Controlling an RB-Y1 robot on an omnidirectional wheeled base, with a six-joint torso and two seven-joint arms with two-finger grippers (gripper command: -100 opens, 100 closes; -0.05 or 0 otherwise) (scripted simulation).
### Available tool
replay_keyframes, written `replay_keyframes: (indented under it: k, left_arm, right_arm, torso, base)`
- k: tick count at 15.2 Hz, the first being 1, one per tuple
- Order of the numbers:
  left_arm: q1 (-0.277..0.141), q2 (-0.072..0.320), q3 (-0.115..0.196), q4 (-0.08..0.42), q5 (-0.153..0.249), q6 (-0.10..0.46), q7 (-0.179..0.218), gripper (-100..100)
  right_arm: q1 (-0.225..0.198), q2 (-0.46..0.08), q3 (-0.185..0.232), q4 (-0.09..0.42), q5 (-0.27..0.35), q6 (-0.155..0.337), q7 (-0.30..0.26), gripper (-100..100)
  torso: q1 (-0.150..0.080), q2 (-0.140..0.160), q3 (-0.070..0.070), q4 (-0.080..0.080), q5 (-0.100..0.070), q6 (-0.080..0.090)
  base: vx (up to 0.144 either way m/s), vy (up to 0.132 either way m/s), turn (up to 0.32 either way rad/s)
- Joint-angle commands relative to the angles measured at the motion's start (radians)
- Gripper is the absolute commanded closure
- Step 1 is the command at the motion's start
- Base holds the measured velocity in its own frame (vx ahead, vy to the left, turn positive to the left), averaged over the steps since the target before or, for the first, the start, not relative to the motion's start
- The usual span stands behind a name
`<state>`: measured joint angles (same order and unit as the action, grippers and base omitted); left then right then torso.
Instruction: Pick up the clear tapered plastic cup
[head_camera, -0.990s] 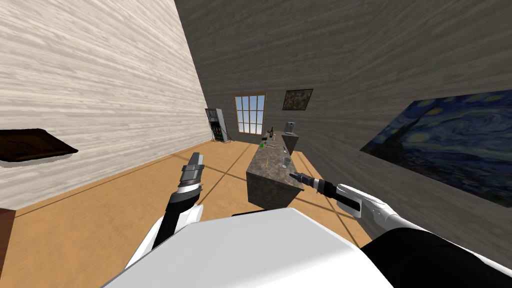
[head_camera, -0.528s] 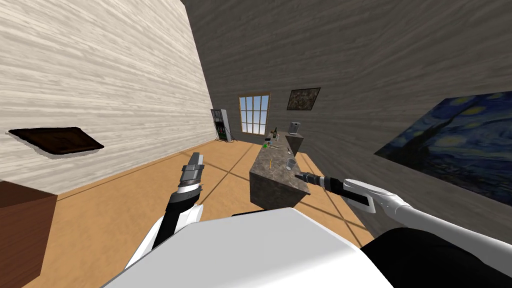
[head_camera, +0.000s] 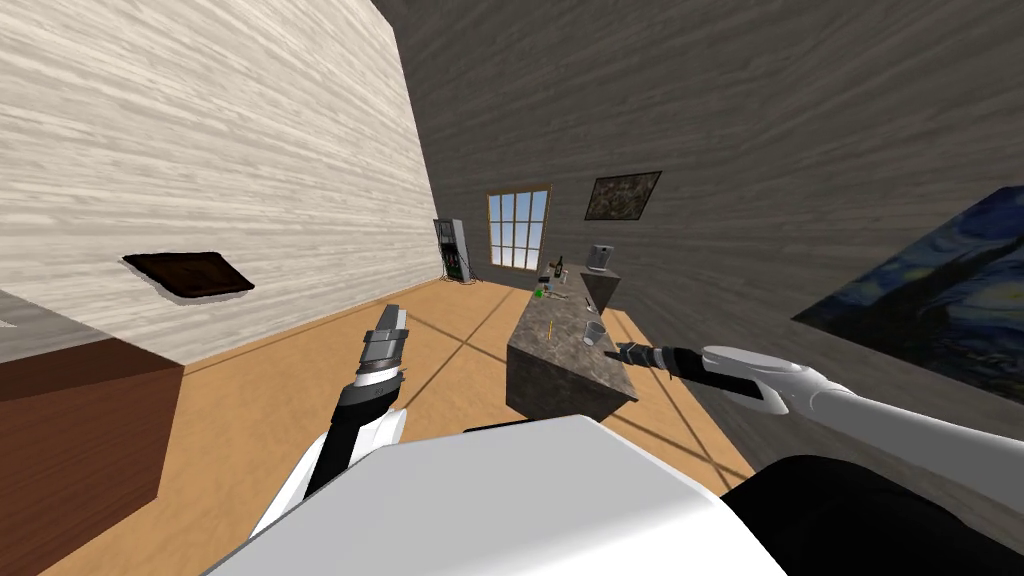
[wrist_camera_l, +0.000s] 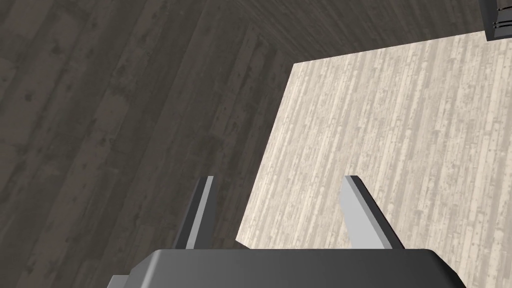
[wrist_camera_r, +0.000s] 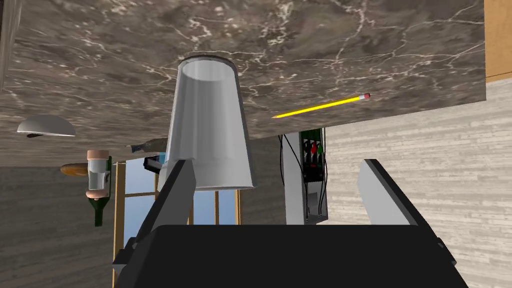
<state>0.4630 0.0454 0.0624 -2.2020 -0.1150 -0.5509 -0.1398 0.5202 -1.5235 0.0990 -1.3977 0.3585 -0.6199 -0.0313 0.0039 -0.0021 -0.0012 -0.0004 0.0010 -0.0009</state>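
Right tool (head_camera: 622, 352) has edged nearer the cup (head_camera: 594, 333) by the table's (head_camera: 560, 380) near end. Wide open, nothing held; grasp pending.

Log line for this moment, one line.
right hand: open, just short of cup | cup: upright on counter, ungripped | left hand: open, empty

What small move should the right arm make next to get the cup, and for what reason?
Probably shift the right gripper sideways until the cup lies between its open fingers. The cup stands on the counter ahead, in line with one finger, not with the gap.
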Motion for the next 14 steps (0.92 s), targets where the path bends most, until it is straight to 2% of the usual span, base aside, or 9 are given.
replay_keyframes:
  k: [1,2,3,5,6,9,10,12,14]
  left_arm:
    - [0.0,0.0,0.0,0.0,0.0,0.0,0.0,0]
    - [0.0,0.0,0.0,0.0,0.0,0.0,0.0,0]
    - [0.0,0.0,0.0,0.0,0.0,0.0,0.0,0]
    - [0.0,0.0,0.0,0.0,0.0,0.0,0.0,0]
    - [0.0,0.0,0.0,0.0,0.0,0.0,0.0,0]
    - [0.0,0.0,0.0,0.0,0.0,0.0,0.0,0]
    - [0.0,0.0,0.0,0.0,0.0,0.0,0.0,0]
    - [0.0,0.0,0.0,0.0,0.0,0.0,0.0,0]
    - [0.0,0.0,0.0,0.0,0.0,0.0,0.0,0]
  right_arm:
    - [0.022,-0.05,-0.004,0.022,0.011,-0.004,0.004,-100]
    - [0.022,-0.054,-0.004,0.022,0.011,-0.004,0.004,-100]
    - [0.029,-0.088,0.007,0.052,0.028,-0.006,0.002,-100]
    - [0.037,-0.135,0.018,0.079,0.045,-0.009,0.0,-100]
    - [0.037,-0.148,0.018,0.079,0.045,-0.009,0.0,-100]
    - [0.057,-0.22,0.046,0.126,0.077,-0.017,-0.005,-100]
    - [0.057,-0.227,0.046,0.126,0.077,-0.017,-0.005,-100]
    - [0.082,-0.282,0.077,0.161,0.107,-0.027,-0.009,-100]
    - [0.095,-0.31,0.095,0.174,0.12,-0.033,-0.012,-100]
  torso:
    - [0.0,0.0,0.0,0.0,0.0,0.0]
    - [0.0,0.0,0.0,0.0,0.0,0.0]
    - [0.0,0.0,0.0,0.0,0.0,0.001]
    - [0.0,0.0,0.0,0.0,0.0,0.0]
    - [0.0,-0.001,0.0,0.0,0.0,0.0]
    - [0.001,-0.001,-0.001,0.0,0.0,0.0]
    - [0.001,-0.002,-0.001,0.0,0.0,0.0]
    - [0.002,-0.002,-0.001,0.0,0.001,0.0]
    - [0.003,-0.004,-0.002,-0.001,0.001,0.0]
  base:
    - [0.033,0.055,0.148]
    - [0.029,0.034,0.046]
    - [0.033,0.04,0.102]
    - [0.037,0.046,0.14]
    - [0.039,0.052,0.142]
    - [0.044,0.056,0.179]
    - [0.056,0.068,0.13]
    - [0.068,0.078,0.199]
    - [0.078,0.067,0.173]
